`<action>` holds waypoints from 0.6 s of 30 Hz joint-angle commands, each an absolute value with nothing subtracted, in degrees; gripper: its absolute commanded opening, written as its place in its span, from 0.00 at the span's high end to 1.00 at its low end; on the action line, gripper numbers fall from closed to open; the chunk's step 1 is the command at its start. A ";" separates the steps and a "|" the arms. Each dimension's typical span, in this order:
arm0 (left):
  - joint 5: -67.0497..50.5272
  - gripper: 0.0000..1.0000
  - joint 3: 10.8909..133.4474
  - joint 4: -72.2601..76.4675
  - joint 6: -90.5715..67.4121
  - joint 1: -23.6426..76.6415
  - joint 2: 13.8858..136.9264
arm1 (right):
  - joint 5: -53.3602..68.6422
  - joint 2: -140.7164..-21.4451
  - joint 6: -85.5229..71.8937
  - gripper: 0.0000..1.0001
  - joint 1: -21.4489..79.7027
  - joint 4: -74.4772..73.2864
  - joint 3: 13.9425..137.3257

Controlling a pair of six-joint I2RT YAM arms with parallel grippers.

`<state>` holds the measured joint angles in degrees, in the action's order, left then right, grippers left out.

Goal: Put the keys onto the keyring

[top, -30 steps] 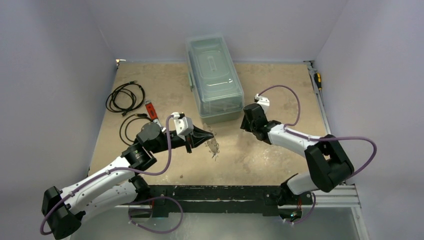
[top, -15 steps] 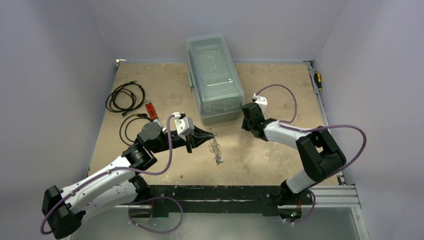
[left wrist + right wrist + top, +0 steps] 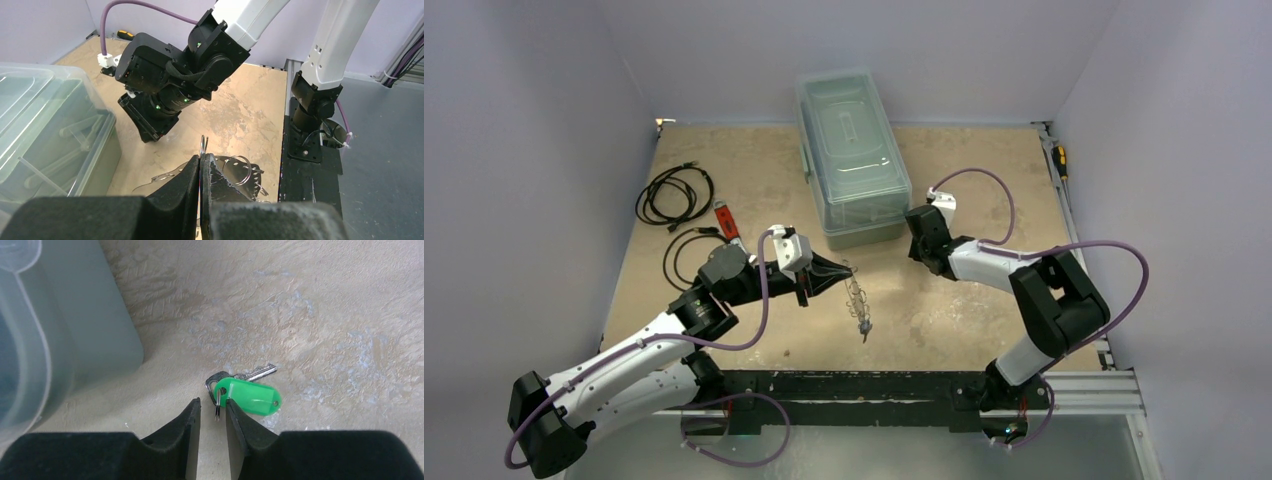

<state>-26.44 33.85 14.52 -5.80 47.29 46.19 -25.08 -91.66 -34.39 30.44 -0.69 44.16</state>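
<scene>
a sandy bench [image 3: 984,170] is carrying a clear lidded plastic box [image 3: 852,150] at its back middle. the left pincer [image 3: 201,161] is reaching in front of the box and pressing its two black fingers [image 3: 220,175] tight together on a thin wire of the keyring [image 3: 858,303]. the keyring is hanging down from the fingertips, with its small wire rings dangling along its edge. the right pincer [image 3: 213,407] is pointing down at the bench just beside the box's near right corner. its jaws are standing a narrow gap apart. a small split ring [image 3: 218,404] is sitting upright in that gap, and i cannot tell whether either jaw is touching it. the ring is joined to the green key [image 3: 252,396], which is lying flat on the bench with its bright plastic tag just beyond the fingertips and its metal blade angling away. at the left of the bench, black coiled cables [image 3: 674,195] and a red stick-shaped gadget [image 3: 724,218] are lying near the left arm.
</scene>
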 commanded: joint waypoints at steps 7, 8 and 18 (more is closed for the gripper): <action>-26.65 1.00 34.61 16.88 -4.58 47.20 45.75 | -27.03 -92.06 -33.15 0.80 30.00 1.67 46.14; -26.68 1.00 34.63 16.80 -4.53 47.20 45.74 | -27.06 -92.18 -33.07 0.81 30.04 1.67 46.16; -26.38 1.00 34.78 16.26 -3.97 47.27 45.40 | -26.82 -92.37 -32.19 0.90 29.99 2.10 46.02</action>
<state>-26.39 33.85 14.35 -4.89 47.29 46.17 -26.00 -92.51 -33.19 30.30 0.56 44.16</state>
